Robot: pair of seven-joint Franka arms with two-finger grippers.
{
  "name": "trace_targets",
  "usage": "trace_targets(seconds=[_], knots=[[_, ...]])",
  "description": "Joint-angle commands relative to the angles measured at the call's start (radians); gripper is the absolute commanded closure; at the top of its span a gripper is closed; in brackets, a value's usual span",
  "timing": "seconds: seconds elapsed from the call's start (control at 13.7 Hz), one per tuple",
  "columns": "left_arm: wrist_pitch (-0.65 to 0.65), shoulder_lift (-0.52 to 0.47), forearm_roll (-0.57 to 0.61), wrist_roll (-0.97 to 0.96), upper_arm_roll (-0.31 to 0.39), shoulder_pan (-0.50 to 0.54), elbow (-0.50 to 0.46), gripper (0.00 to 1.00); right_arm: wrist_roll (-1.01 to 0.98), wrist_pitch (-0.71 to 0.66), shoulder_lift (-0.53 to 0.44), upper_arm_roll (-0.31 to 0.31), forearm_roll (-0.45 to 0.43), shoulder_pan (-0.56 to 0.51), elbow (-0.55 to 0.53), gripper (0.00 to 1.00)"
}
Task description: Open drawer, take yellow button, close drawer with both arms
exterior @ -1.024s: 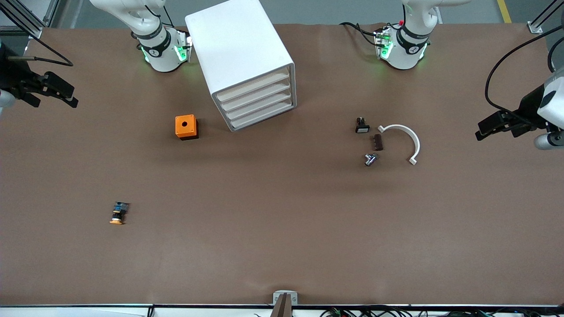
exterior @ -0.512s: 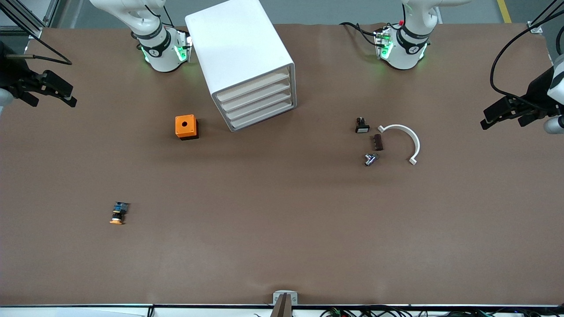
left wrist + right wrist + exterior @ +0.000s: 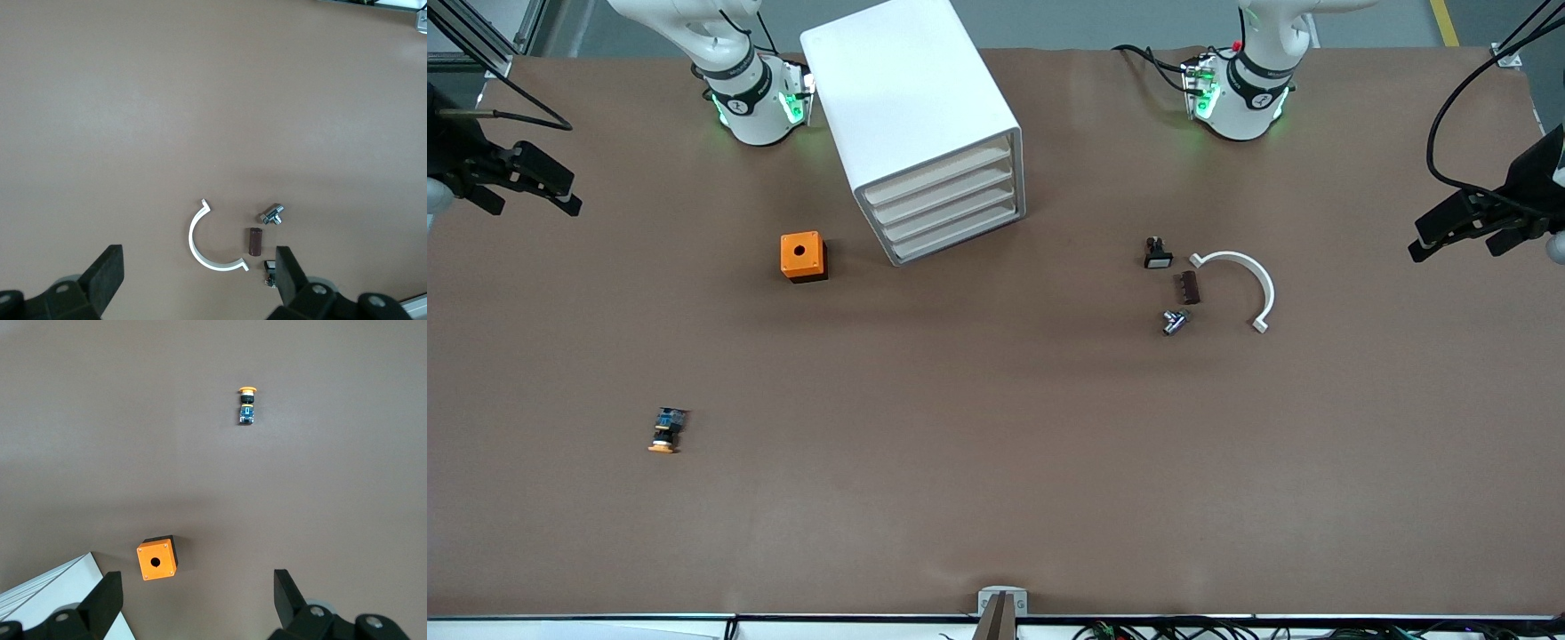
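The white drawer cabinet [image 3: 911, 116] stands near the arm bases, with all its drawers [image 3: 944, 206] shut. It also shows in the right wrist view [image 3: 57, 595]. The button [image 3: 665, 431], with orange cap, black body and blue end, lies on the open table nearer the front camera, toward the right arm's end; it also shows in the right wrist view [image 3: 247, 405]. My right gripper [image 3: 529, 203] [image 3: 197, 600] is open and empty, high over the table's right-arm end. My left gripper [image 3: 1458, 244] [image 3: 198, 279] is open and empty, high over the left-arm end.
An orange box [image 3: 803, 256] [image 3: 158, 558] with a round hole sits beside the cabinet. Toward the left arm's end lie a white arc [image 3: 1249, 280] [image 3: 200, 243], a brown part [image 3: 1189, 287] [image 3: 255, 241], a metal part [image 3: 1174, 322] [image 3: 272, 215] and a small black part with a white face [image 3: 1157, 254] [image 3: 269, 267].
My left gripper has drawn back toward the left-arm end of the table. My right gripper has stayed still. Nothing on the table has moved.
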Motion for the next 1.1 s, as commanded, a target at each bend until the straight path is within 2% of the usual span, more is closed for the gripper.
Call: trace_targets(seconds=[0.0,0.22,1.02], knots=[[-0.005,0.026,0.015,0.049,0.005,-0.005,0.042,0.00,-0.001,0.005,-0.026,0.005,-0.009,0.002,-0.019,0.00],[-0.005,0.058,0.022,0.053,0.005,-0.017,0.080,0.00,-0.001,0.006,-0.026,0.005,-0.009,0.002,-0.019,0.00],[-0.005,0.078,0.022,0.058,-0.001,-0.023,0.097,0.00,-0.001,0.006,-0.025,0.006,-0.046,0.008,-0.017,0.00]])
